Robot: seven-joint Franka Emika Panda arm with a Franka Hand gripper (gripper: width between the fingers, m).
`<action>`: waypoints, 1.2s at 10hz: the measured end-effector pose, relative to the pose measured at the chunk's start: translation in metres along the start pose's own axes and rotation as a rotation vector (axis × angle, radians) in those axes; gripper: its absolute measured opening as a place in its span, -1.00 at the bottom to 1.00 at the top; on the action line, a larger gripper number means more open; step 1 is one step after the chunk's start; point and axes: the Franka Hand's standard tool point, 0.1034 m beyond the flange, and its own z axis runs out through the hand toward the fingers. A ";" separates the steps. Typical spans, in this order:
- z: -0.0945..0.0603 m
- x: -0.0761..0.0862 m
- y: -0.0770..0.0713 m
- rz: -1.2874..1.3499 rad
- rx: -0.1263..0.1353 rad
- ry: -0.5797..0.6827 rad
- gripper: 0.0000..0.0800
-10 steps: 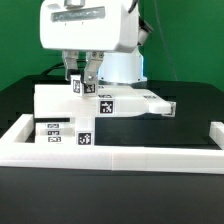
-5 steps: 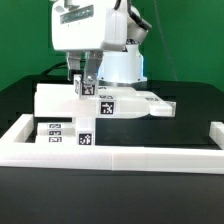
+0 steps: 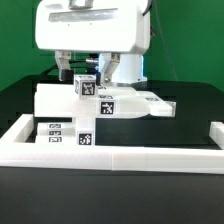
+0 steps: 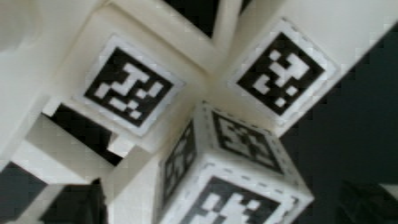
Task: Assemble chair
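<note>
**A:** Status of the chair (image 3: 70, 108)?

**B:** Partly built. I see one leg (image 3: 87, 88) upright on the seat plate (image 3: 135, 103), beside the border wall (image 3: 120, 157) at the tabletop's (image 3: 195, 115) edge nearest the exterior camera. My hand (image 3: 85, 70) hangs over that leg, spread wide, gripping nothing. I judge more parts remain to be joined.

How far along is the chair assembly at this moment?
Done: white chair parts sit clustered together, a tagged post upright on top. In hand: nothing; the tool stands open just over that post. Left: the cluster is not yet a recognisable chair, so more joining remains; loose parts are hard to tell apart.
</note>
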 end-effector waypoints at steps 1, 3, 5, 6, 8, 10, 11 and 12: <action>0.000 0.000 0.000 -0.100 0.000 0.000 0.62; 0.000 0.000 0.000 -0.271 -0.001 0.000 0.62; -0.001 -0.002 -0.001 -0.464 0.000 -0.001 0.62; -0.001 -0.002 0.000 -0.565 -0.001 -0.002 0.62; -0.001 -0.003 -0.001 -0.727 -0.006 -0.003 0.62; 0.000 -0.003 0.000 -0.812 -0.011 -0.004 0.48; 0.000 -0.003 0.000 -0.801 -0.012 -0.005 0.48; 0.000 -0.003 0.001 -0.795 -0.013 -0.005 0.13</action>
